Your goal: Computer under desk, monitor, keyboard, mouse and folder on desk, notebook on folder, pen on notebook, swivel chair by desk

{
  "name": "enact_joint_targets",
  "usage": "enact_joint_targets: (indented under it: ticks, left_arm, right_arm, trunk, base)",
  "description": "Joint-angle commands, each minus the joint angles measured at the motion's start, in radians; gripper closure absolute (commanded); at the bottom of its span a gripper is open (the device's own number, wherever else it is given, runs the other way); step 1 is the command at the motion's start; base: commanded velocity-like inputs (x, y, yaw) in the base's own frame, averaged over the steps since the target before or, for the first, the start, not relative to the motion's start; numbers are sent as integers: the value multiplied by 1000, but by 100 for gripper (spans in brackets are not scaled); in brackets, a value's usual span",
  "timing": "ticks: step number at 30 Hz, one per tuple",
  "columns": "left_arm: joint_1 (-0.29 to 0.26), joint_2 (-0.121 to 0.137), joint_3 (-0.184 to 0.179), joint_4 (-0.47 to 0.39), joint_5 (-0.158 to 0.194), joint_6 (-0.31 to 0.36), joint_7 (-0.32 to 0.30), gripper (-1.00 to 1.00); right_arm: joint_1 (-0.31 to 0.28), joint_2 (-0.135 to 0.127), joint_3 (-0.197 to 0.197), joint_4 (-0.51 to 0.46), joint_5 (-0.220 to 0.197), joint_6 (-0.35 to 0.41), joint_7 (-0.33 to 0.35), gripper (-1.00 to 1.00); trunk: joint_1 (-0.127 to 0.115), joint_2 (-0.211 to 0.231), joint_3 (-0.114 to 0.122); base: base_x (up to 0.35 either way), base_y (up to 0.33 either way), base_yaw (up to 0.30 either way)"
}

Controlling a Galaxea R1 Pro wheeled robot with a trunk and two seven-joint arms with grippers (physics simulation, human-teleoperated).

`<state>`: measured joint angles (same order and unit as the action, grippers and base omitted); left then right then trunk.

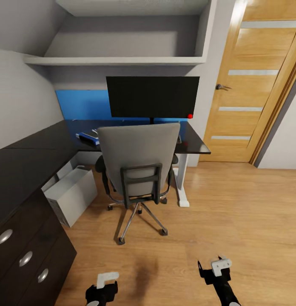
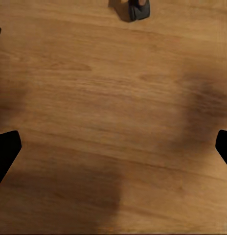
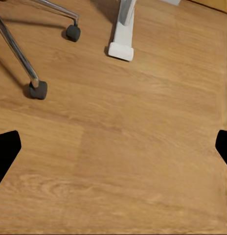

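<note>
Both claws, left (image 2: 113,147) & right (image 3: 113,147), are hanging spread, empty. Grey swivel chair (image 1: 138,163) is facing the black bench (image 1: 29,161); prob rolls easily, so grip the stiff backrest edge.

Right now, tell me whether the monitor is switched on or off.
Cannot tell for sure. The monitor stands upright on the desk with an all-black screen, but a small red dot glows at its lower corner.

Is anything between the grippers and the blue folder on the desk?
Yes. The swivel chair stands between both grippers (left gripper, right gripper) and the folder; its tall back hides most of the desk edge behind it.
</note>
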<state>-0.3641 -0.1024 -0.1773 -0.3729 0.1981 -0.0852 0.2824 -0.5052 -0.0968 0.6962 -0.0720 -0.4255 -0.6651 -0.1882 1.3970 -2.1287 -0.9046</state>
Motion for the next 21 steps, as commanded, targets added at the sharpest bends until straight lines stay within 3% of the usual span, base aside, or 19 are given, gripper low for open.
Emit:
enact_joint_targets:
  ticks: [1,2,8,13,15,21]
  left_arm:
    - [-1,0,-9,28,10,-31,6,-100]
    - [-1,1,-9,79,10,-86,4,-100]
    - [-1,1,-9,228,11,-233,3,-100]
    - [-1,14,-8,312,13,-272,5,-100]
    - [0,47,-8,345,16,-286,5,-100]
    - [2,57,-8,353,16,-288,5,-100]
  right_arm:
    - [1,3,11,16,-3,-12,-5,-100]
    - [7,12,10,40,-4,-27,-5,-100]
    - [48,34,7,76,-4,-52,-4,-100]
    - [66,41,7,83,-9,-58,-4,-100]
    - [75,56,7,85,-29,-60,-4,-100]
    - [84,78,6,86,-44,-53,-5,-100]
  trunk:
    - [-4,7,2]
    - [-8,14,6]
    - [-31,56,24]
    - [-50,91,40]
    - [-58,105,46]
    - [-81,147,65]
  base:
    - [0,0,0]
    - [0,0,0]
    - [0,0,0]
    - [0,0,0]
    - [0,0,0]
    - [0,0,0]
